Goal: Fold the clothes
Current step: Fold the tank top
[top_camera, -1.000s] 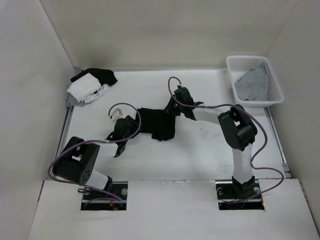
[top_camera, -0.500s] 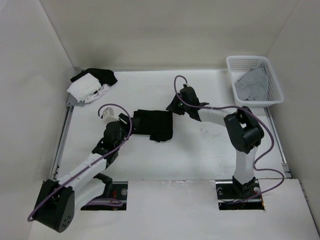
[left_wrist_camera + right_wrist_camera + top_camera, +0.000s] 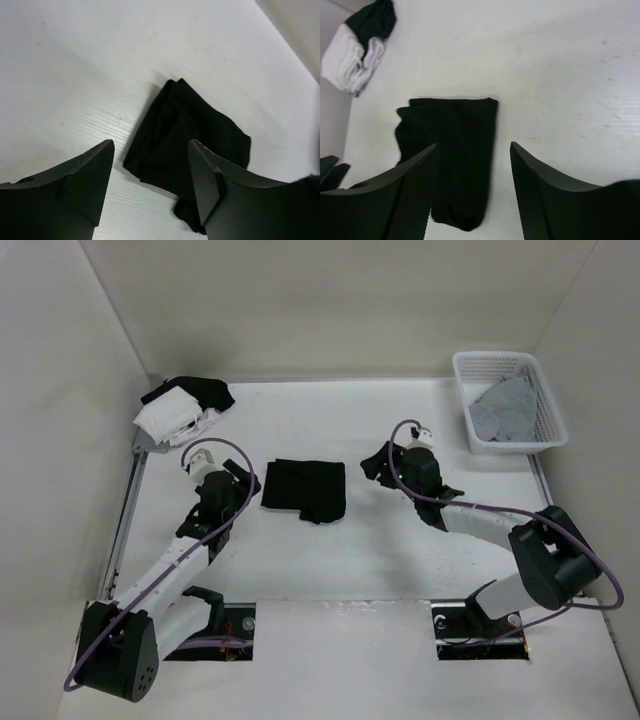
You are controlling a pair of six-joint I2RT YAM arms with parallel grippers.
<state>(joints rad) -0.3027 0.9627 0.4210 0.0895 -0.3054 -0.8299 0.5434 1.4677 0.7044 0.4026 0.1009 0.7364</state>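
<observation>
The black clothes (image 3: 305, 489) lie folded into a compact rectangle on the table, free of both grippers. My left gripper (image 3: 243, 480) hovers just to their left, open and empty. My right gripper (image 3: 377, 466) is pulled back to their right, jaws open with nothing between them. From the left wrist the clothes (image 3: 187, 140) lie beyond the open left gripper (image 3: 151, 146). From the right wrist the clothes (image 3: 455, 145) sit partly behind the left finger of the open right gripper (image 3: 473, 146).
A white-and-black pile of clothes (image 3: 180, 407) sits at the back left corner, also seen as the pile (image 3: 357, 50) in the right wrist view. A white basket (image 3: 545, 400) holding a light grey garment (image 3: 507, 410) stands at the back right.
Both grippers let go of the black clothes and opened wide. The left arm drew back to the left, the right arm to the right; the clothes kept about the same shape.
</observation>
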